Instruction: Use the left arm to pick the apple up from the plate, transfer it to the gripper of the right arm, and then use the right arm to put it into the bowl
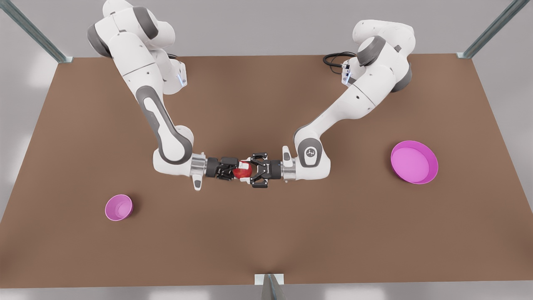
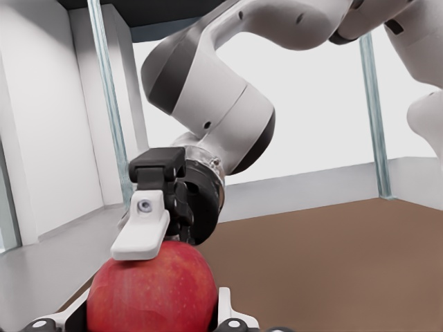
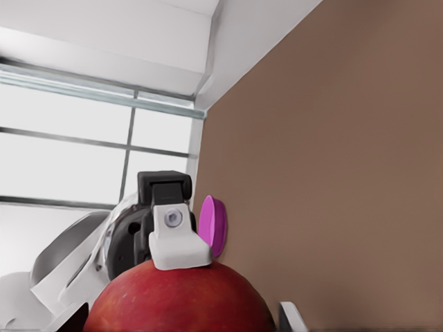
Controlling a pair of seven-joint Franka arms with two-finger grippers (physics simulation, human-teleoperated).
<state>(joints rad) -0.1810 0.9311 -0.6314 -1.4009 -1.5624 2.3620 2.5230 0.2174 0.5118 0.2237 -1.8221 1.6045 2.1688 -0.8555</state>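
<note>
We see the left gripper [image 1: 250, 171], on the arm at the front view's right, with its jaws spread to the width of the apple [image 1: 242, 171] and pinching it from two opposite sides. In the left wrist view its own white fingertips [image 2: 225, 308] sit against the flanks of the red fruit [image 2: 152, 290].

The right gripper [image 1: 236, 170], on the arm at the front view's left, meets it head-on, and its jaws also close on the apple, turned crosswise to the other pair. In the left wrist view we see one of its white fingers [image 2: 142, 234] lying on top of the fruit. In the right wrist view a finger [image 3: 177, 241] of the left gripper rests on the apple [image 3: 181, 301] in the same way.

The apple hangs between the two grippers, above the middle of the brown counter [image 1: 266, 241] and clear of its surface. Both grippers lie nearly level and in one line.

The plate [image 1: 433, 167] lies on the counter, well apart, toward the front view's right; in the right wrist view we catch it edge-on [image 3: 214, 225] beyond the left gripper. The bowl [image 1: 129, 211] stands well apart toward the front view's left, nearer the front edge.
</note>
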